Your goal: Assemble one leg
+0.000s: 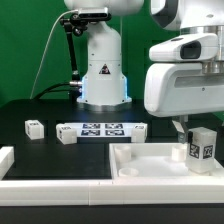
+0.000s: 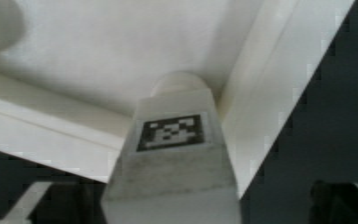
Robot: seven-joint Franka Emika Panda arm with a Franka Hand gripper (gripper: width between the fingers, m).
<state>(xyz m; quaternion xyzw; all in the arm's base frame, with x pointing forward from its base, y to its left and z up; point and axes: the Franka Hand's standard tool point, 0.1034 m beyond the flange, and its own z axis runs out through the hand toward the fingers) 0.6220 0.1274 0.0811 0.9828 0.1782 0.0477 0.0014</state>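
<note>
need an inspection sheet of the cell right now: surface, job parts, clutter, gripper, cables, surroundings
surface: black table, matte.
job's things: the leg, tag facing out, at the white tray-like piece on the exterior view's right; contact between them unclear.
clutter: three small tagged white blocks beside the marker board; a further white part at the exterior view's left edge.
gripper: gripper at the leg's top; open.
cables: black cable behind, near the robot base.
surroundings: green backdrop.
</note>
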